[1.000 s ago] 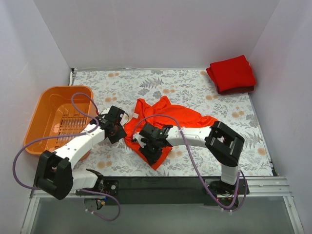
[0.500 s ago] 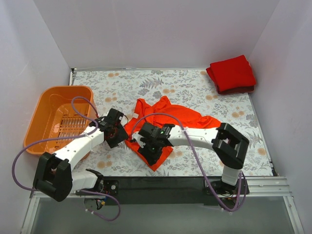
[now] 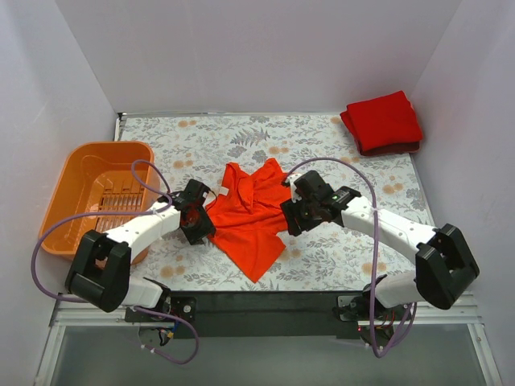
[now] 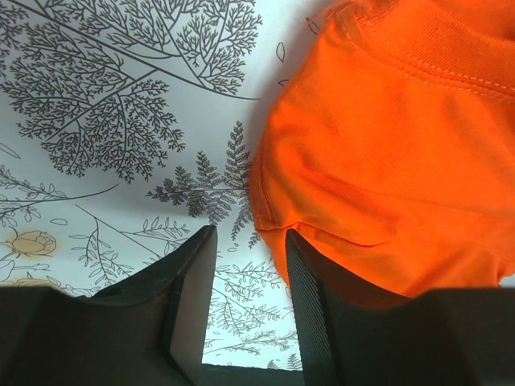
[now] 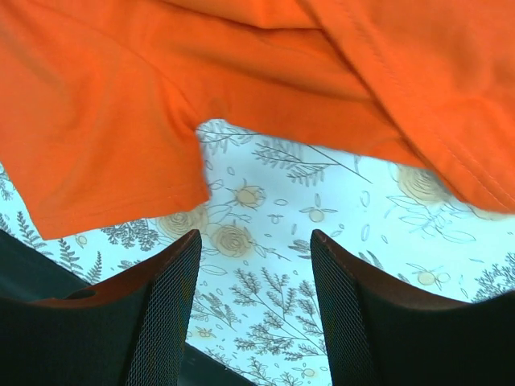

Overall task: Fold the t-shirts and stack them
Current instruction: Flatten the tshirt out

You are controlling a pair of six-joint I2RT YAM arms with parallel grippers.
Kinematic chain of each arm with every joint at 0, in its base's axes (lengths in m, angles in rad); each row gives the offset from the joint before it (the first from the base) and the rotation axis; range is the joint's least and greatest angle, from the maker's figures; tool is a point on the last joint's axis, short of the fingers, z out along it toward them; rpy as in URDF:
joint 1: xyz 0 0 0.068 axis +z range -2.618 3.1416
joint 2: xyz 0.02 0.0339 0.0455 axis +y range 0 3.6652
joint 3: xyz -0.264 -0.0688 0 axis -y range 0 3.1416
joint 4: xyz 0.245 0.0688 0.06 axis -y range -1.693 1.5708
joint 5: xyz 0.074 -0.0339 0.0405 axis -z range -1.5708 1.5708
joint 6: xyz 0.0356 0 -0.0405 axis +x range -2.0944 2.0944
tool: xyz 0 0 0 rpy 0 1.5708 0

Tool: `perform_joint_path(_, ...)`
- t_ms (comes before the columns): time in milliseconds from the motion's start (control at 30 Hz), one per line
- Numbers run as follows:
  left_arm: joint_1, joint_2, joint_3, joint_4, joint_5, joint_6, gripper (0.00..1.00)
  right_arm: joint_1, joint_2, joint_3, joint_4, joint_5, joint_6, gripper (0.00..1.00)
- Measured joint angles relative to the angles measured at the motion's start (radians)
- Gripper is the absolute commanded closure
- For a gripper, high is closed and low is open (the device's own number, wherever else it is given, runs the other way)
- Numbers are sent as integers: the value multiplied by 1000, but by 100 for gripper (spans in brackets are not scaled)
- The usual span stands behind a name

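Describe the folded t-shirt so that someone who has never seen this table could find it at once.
Start from the flower-patterned table and go to its far right corner, well away from the orange basket. There lies the deep red t-shirt, folded into a neat block; the orange-red t-shirt at mid-table is brighter and lies spread out, rumpled.

1. The orange-red t-shirt (image 3: 245, 225) is soft, matt knit cloth with stitched hems
2. The deeper red t-shirt (image 3: 384, 121) is matt cloth too
3. The basket (image 3: 71, 173) is smooth plastic with a slight sheen
4. The table (image 3: 322, 145) has a smooth, matt printed cover
5. The right gripper (image 5: 254, 237) has dark matt fingers (image 5: 165, 322) with a fine mesh grain
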Motion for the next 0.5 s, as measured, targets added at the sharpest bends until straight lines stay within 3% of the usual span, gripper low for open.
perform_joint_path(500, -5, 14, -2, 21, 13, -3, 60, -98, -76, -94, 53, -25, 2, 37)
